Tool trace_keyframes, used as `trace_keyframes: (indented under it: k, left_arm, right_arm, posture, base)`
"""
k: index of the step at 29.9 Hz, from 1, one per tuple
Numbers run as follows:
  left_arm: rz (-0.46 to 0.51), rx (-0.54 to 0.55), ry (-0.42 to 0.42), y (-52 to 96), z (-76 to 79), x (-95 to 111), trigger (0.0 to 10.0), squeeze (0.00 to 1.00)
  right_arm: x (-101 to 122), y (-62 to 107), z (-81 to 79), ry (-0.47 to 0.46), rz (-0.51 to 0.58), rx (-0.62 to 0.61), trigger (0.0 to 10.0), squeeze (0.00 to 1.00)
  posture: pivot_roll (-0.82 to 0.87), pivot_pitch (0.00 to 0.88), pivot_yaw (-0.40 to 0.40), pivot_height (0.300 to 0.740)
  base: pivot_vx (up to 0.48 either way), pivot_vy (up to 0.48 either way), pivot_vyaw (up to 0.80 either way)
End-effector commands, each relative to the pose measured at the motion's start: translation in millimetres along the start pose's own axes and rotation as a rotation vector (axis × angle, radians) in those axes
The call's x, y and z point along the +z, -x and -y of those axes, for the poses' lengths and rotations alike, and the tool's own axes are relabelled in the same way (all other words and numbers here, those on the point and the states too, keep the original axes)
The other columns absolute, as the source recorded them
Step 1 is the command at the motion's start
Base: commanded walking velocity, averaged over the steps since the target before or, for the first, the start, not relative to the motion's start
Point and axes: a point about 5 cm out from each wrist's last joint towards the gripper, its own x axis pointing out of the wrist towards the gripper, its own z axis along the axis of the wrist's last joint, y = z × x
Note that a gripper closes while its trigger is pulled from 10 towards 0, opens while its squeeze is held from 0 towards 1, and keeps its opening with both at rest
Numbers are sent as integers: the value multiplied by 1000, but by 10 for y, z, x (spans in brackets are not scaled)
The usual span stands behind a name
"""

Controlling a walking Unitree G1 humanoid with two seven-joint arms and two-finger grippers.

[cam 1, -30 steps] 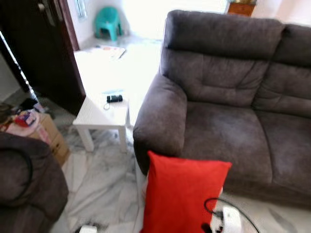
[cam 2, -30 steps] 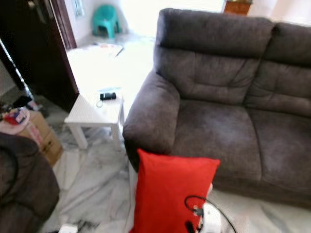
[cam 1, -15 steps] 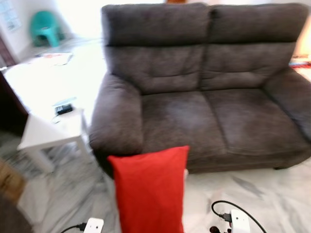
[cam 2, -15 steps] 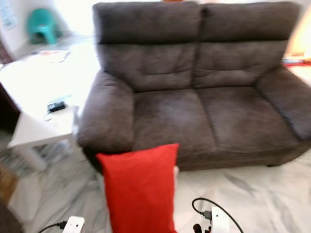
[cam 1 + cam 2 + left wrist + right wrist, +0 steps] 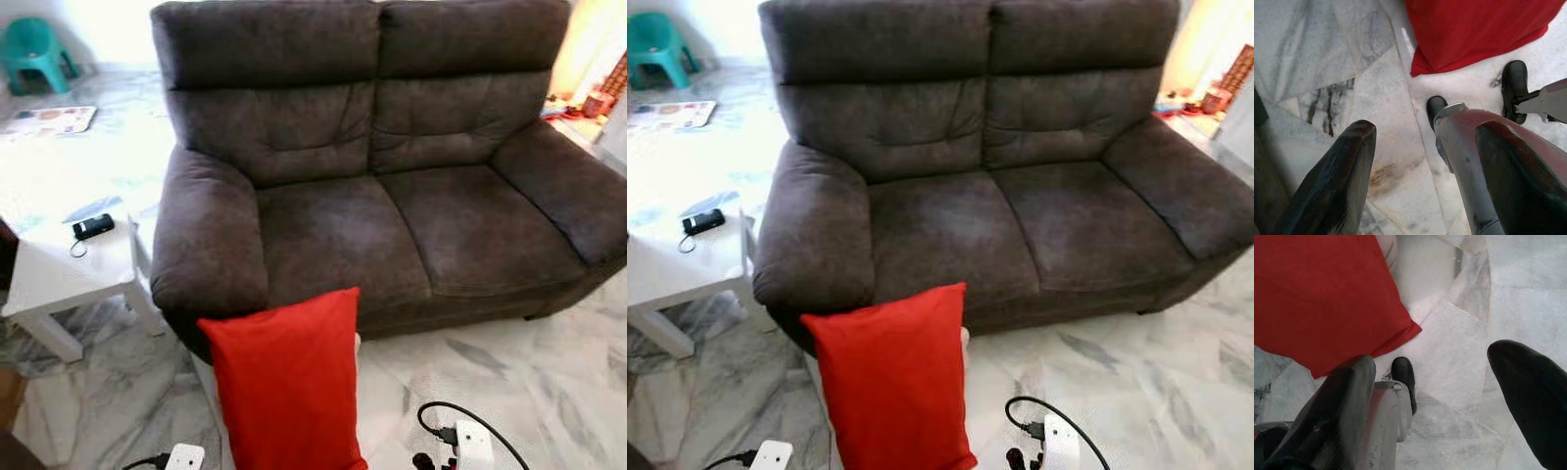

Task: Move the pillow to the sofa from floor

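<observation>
Pillow: the red pillow (image 5: 284, 377) stands on edge on the marble floor (image 5: 549, 382), long axis upright, leaning at the sofa's (image 5: 392, 196) front below the left armrest.
Way from claws: ahead of both and between them; judged about equally near each.
Left claw (image 5: 1422, 181): hangs low over the floor, fingers spread, holding nothing.
Right claw (image 5: 1435, 406): likewise spread and empty.
Sofa seat: bare cushions.
Counter (image 5: 59, 274): small white one, left of the sofa, carrying a black gadget (image 5: 93, 226).
</observation>
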Motion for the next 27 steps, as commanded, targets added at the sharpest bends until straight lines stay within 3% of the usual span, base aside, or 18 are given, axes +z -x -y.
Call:
trace_keyframes:
  k: [1,8,16,19,27]
  left_arm:
    - [-13,2,-16,6,-2,-44,10000,0]
    - [-2,11,-11,7,-6,-36,10000,0]
    - [31,94,-2,13,-50,-19,10000,0]
    - [60,147,45,21,-75,-13,10000,0]
    - [199,164,133,44,-82,80,10000,0]
  right_arm:
    - [-13,10,32,-5,1,-7,10000,0]
    - [-11,10,33,-5,3,-9,10000,0]
    - [-13,11,37,-2,2,-10,10000,0]
    - [7,12,43,5,24,-18,10000,0]
    - [109,25,51,-18,149,-38,10000,0]
  posture:
    - [-54,0,-13,740]
    - [-54,0,-13,740]
    - [-51,0,-16,740]
    - [-50,0,-17,740]
    - [-48,0,-19,740]
  base:
    - [0,0,0]
    - [0,0,0]
    - [0,0,0]
    - [0,0,0]
    - [0,0,0]
